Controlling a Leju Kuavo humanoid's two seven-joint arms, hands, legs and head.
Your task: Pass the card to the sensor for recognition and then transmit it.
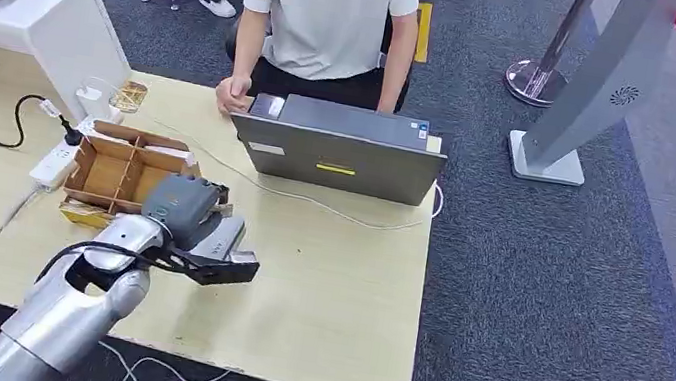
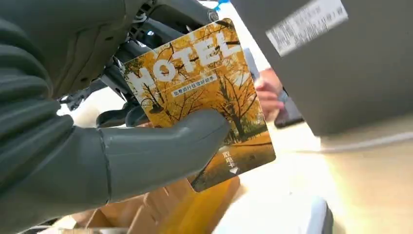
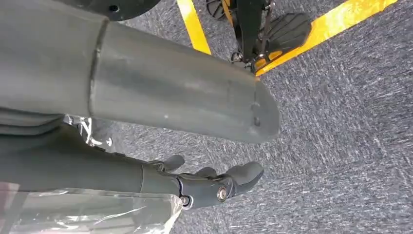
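Card in hand, sensor not reached.
Left hand (image 1: 206,232) fingers grip hotel card (image 2: 199,97); grey sensor box (image 1: 339,155) at 4 o'clock; right hand (image 3: 195,185) hangs empty, fingers loosely apart.

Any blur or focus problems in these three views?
Head view: sharp, evenly lit. Left wrist view: the card pinched by the left hand reads clearly, while the laptop label is smeared and the table washes out. Right wrist view: right hand sharp, carpet streaked.
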